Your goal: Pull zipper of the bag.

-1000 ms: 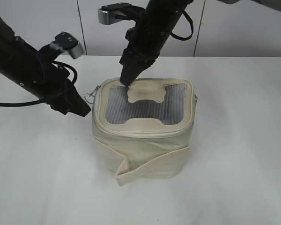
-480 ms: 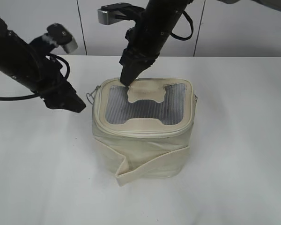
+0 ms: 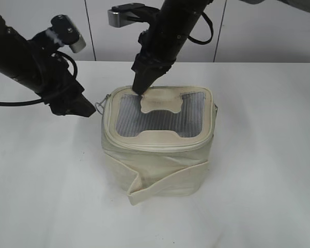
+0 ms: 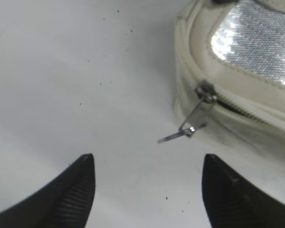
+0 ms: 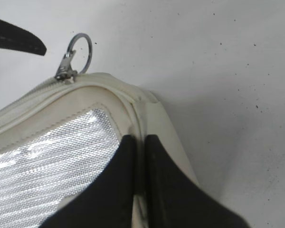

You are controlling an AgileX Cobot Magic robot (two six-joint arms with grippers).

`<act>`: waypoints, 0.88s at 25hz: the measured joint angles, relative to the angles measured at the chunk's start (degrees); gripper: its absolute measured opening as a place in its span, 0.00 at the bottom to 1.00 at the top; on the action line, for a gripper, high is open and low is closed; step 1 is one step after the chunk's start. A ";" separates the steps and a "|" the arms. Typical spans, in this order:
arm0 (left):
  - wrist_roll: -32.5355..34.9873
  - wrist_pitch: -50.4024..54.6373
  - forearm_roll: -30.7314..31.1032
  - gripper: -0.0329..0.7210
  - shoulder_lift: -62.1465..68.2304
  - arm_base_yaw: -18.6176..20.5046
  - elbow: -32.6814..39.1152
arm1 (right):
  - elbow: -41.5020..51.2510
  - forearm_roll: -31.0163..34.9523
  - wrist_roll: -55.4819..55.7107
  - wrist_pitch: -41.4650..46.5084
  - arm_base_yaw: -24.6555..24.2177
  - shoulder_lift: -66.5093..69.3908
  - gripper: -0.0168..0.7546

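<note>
cream bag (image 3: 160, 165), silvery mesh panel (image 3: 160, 121), silver zipper (image 4: 192, 121), white table (image 3: 258, 155)

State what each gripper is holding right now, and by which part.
The left gripper holds nothing: its jaws stand open, apart from the zipper pull. The right gripper is shut, pressing on the bag at its top rim; a pinch cannot be told.

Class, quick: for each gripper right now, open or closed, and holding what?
Left gripper: open, empty, apart from the zipper pull.
Right gripper: closed, tips pressed on the bag top's rim; a grip cannot be told.
</note>
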 joint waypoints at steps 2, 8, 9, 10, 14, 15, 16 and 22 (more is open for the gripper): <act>2.71 -0.09 -0.03 0.75 0.00 -1.06 0.00 | 0.00 0.00 0.00 0.00 0.00 0.00 0.07; 6.77 -4.87 7.38 0.60 0.00 -5.91 0.00 | 0.00 0.00 -0.04 0.00 0.00 0.00 0.07; 6.92 -5.12 8.59 0.57 0.00 -6.13 0.00 | 0.00 0.00 -0.04 0.00 0.00 0.00 0.07; 6.91 -5.27 9.35 0.55 0.00 -6.18 0.00 | 0.00 0.00 -0.04 0.00 0.00 0.00 0.07; 8.19 -6.56 10.25 0.53 0.19 -6.29 0.00 | 0.00 0.00 -0.04 0.00 0.00 0.00 0.07; 8.42 -6.59 10.25 0.52 0.45 -6.34 0.00 | 0.00 0.00 -0.04 0.00 0.00 0.00 0.07; 8.56 -6.48 10.30 0.52 0.87 -6.34 0.00 | 0.00 0.00 -0.04 0.00 0.00 0.00 0.07; 9.10 -7.28 10.30 0.40 1.70 -7.75 0.00 | 0.00 0.00 -0.07 0.00 0.00 0.00 0.07</act>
